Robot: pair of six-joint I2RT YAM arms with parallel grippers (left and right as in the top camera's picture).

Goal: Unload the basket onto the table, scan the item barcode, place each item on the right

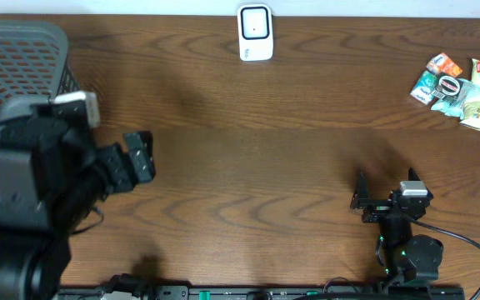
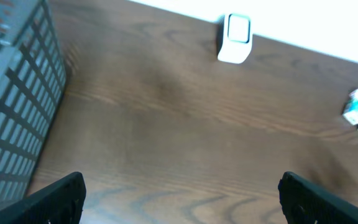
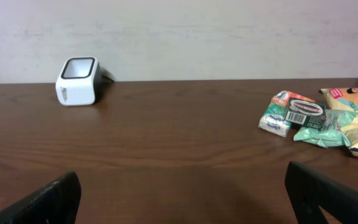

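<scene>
A white barcode scanner (image 1: 255, 32) stands upright at the table's far edge, near the middle; it also shows in the left wrist view as the scanner (image 2: 235, 37) and in the right wrist view as the scanner (image 3: 78, 81). The items are a pile of small snack packets (image 1: 465, 90) at the far right, and one packet (image 3: 304, 112) shows a barcode label. My left gripper (image 1: 138, 156) hovers open at the left, high above bare wood (image 2: 182, 199). My right gripper (image 1: 358, 193) is open near the front right, well short of the packets, with nothing between its fingers (image 3: 182, 199).
A grey mesh basket (image 1: 15, 58) fills the far left corner, right beside the left arm, and its wall (image 2: 11, 112) takes up the left side of the left wrist view. A black cable (image 1: 473, 246) trails from the right arm's base.
</scene>
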